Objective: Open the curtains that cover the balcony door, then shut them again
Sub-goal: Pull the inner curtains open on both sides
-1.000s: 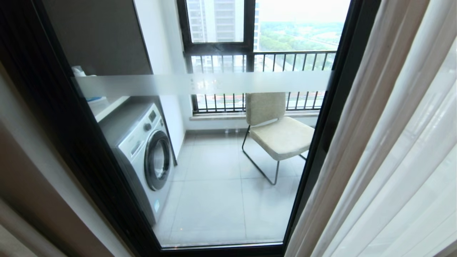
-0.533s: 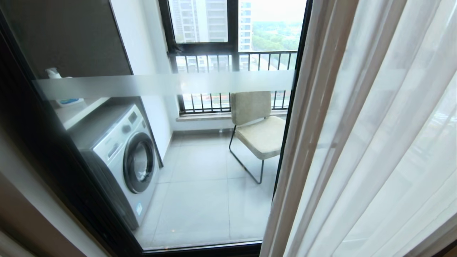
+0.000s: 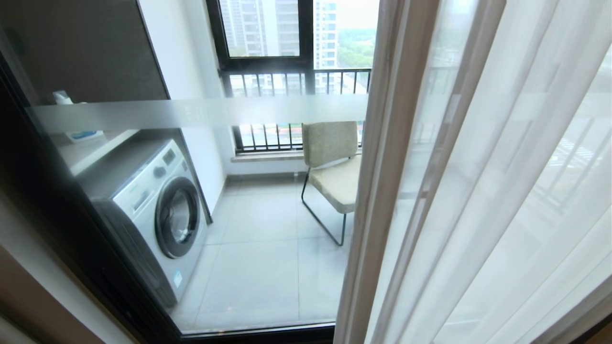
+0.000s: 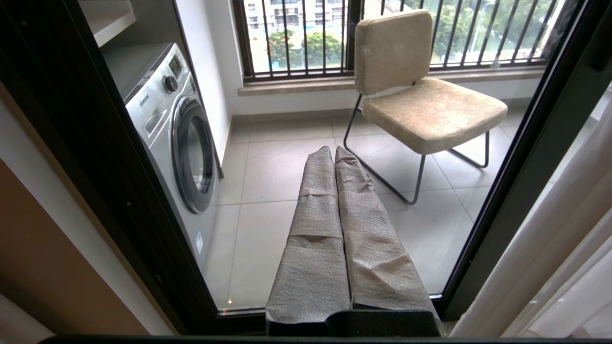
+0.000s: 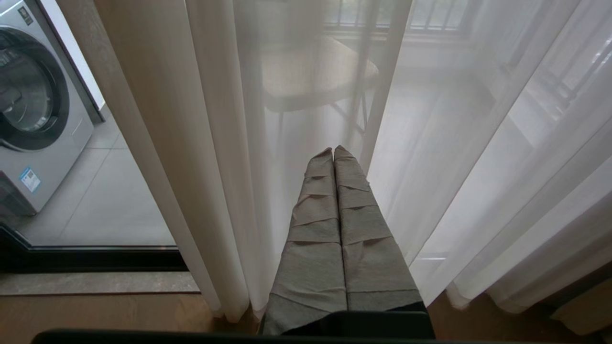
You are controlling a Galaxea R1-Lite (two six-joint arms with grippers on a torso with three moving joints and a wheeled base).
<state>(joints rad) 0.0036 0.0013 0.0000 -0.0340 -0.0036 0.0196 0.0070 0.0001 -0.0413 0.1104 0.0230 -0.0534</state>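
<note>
Two grippers point at the glass with fingers pressed together, holding nothing: the left gripper (image 4: 334, 149) faces the bare pane of the balcony door (image 3: 267, 267), the right gripper (image 5: 333, 150) faces the curtains (image 3: 478, 191). Sheer white fabric hangs in folds over the right part of the door, its leading edge crossing the chair (image 3: 330, 153) behind the glass. A washing machine (image 3: 153, 210) stands on the balcony's left.
</note>
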